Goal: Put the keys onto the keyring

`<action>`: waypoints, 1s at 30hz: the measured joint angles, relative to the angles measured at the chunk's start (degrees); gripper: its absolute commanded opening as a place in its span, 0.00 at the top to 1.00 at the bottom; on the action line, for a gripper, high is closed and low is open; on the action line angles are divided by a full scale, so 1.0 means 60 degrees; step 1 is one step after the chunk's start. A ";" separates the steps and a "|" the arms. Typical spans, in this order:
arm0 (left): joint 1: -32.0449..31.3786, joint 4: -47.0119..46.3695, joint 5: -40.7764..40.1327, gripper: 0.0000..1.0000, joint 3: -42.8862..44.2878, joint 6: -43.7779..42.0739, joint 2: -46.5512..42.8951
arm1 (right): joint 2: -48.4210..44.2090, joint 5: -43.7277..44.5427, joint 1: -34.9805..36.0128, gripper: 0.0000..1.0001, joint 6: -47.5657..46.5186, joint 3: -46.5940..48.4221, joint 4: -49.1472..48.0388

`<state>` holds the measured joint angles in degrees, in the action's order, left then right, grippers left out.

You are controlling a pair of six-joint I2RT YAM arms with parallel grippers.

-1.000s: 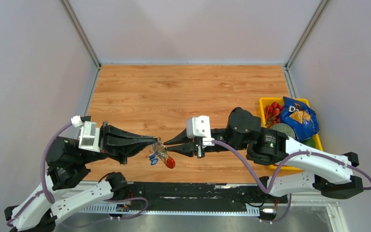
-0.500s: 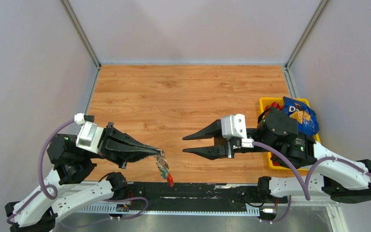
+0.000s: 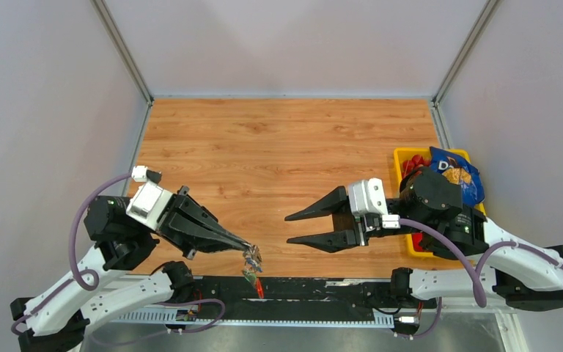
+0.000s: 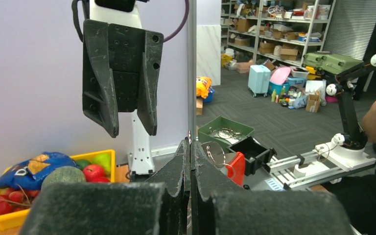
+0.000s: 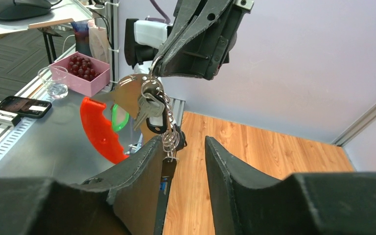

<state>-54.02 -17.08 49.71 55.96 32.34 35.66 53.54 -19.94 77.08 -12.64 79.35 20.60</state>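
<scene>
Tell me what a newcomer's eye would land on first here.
The left gripper, shut, dangles the keyring with its red tag in the air near the table's front edge. Facing it, the right gripper hangs open and empty above the wooden table. At the right edge sits a yellow bin of fruit with a blue chip bag.

Shiny metal keyring — wood-grain table
</scene>
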 measured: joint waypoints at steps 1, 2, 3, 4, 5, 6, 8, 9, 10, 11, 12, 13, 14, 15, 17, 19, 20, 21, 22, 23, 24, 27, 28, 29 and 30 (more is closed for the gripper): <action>0.0000 -0.0011 0.0026 1.00 0.0000 0.0022 0.0044 | -0.0040 -0.0011 0.0000 0.57 0.0029 -0.0084 -0.0007; 0.0000 0.0000 0.0033 1.00 0.0000 0.0022 0.0087 | -0.0080 -0.0011 0.0000 0.57 0.0066 -0.0171 0.0004; 0.0000 0.0044 0.0018 1.00 0.0000 0.0000 0.0131 | -0.0106 0.0000 0.0000 0.57 0.0091 -0.0259 0.0000; 0.0000 0.0124 -0.0004 1.00 0.0000 -0.0033 0.0164 | -0.0124 0.0036 0.0000 0.57 0.0106 -0.0346 0.0011; 0.0000 0.0262 -0.0066 1.00 0.0000 -0.0091 0.0193 | -0.0135 0.0080 0.0000 0.57 0.0127 -0.0433 0.0011; 0.0000 0.0372 -0.0113 1.00 0.0000 -0.0135 0.0208 | -0.0135 0.0120 0.0000 0.57 0.0146 -0.0488 0.0026; 0.0000 0.0667 -0.0259 1.00 0.0000 -0.0284 0.0233 | -0.0135 0.0237 0.0000 0.57 0.0200 -0.0572 0.0044; 0.0000 0.0831 -0.0364 1.00 0.0000 -0.0368 0.0233 | -0.0135 0.0284 0.0000 0.57 0.0244 -0.0597 0.0066; 0.0000 0.1013 -0.0466 1.00 0.0000 -0.0470 0.0233 | -0.0135 0.0324 0.0000 0.56 0.0291 -0.0608 0.0106; 0.0000 0.1151 -0.0586 1.00 -0.0011 -0.0561 0.0233 | -0.0138 0.0364 0.0000 0.56 0.0342 -0.0616 0.0120; 0.0000 0.1271 -0.0670 1.00 -0.0022 -0.0648 0.0229 | -0.0142 0.0412 0.0000 0.56 0.0372 -0.0619 0.0138; 0.0000 0.1399 -0.0761 1.00 -0.0033 -0.0729 0.0229 | -0.0149 0.0452 0.0000 0.56 0.0408 -0.0634 0.0146; 0.0000 0.1548 -0.0860 1.00 -0.0051 -0.0805 0.0229 | -0.0164 0.0503 0.0000 0.56 0.0437 -0.0663 0.0157; 0.0000 0.1647 -0.0929 1.00 -0.0084 -0.0885 0.0229 | -0.0178 0.0561 0.0000 0.57 0.0484 -0.0696 0.0182; 0.0000 0.1843 -0.1049 1.00 -0.0146 -0.0987 0.0229 | -0.0186 0.0656 0.0000 0.57 0.0576 -0.0732 0.0237; 0.0000 0.2011 -0.1133 1.00 -0.0197 -0.1060 0.0229 | -0.0153 0.0703 0.0000 0.59 0.0648 -0.0736 0.0251; 0.0000 0.2113 -0.1173 1.00 -0.0208 -0.1107 0.0229 | -0.0124 0.0721 0.0000 0.59 0.0696 -0.0736 0.0244; 0.0000 0.2208 -0.1231 1.00 -0.0215 -0.1162 0.0229 | -0.0073 0.0739 0.0000 0.60 0.0754 -0.0732 0.0248; 0.0000 0.2288 -0.1286 1.00 -0.0215 -0.1202 0.0229 | -0.0004 0.0743 0.0000 0.60 0.0812 -0.0729 0.0248; 0.0000 0.2357 -0.1333 1.00 -0.0215 -0.1231 0.0226 | 0.0069 0.0747 0.0000 0.61 0.0856 -0.0718 0.0248; 0.0000 0.2441 -0.1388 1.00 -0.0215 -0.1275 0.0215 | 0.0146 0.0750 0.0000 0.62 0.0892 -0.0714 0.0244; 0.0000 0.2677 -0.1526 1.00 -0.0215 -0.1406 0.0186 | 0.0419 0.0783 0.0000 0.63 0.1005 -0.0714 0.0255; 0.0000 0.2725 -0.1581 1.00 -0.0219 -0.1439 0.0182 | 0.0488 0.0809 0.0000 0.63 0.1035 -0.0714 0.0262; 0.0000 0.2758 -0.1628 1.00 -0.0219 -0.1461 0.0182 | 0.0561 0.0816 0.0000 0.63 0.1078 -0.0707 0.0270; 0.0000 0.2787 -0.1647 1.00 -0.0215 -0.1483 0.0182 | 0.0612 0.0823 0.0000 0.64 0.1107 -0.0692 0.0284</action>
<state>-54.02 -0.36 39.83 54.68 23.44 36.75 57.21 -15.00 77.08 -6.00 75.20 22.31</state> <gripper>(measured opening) 0.008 0.371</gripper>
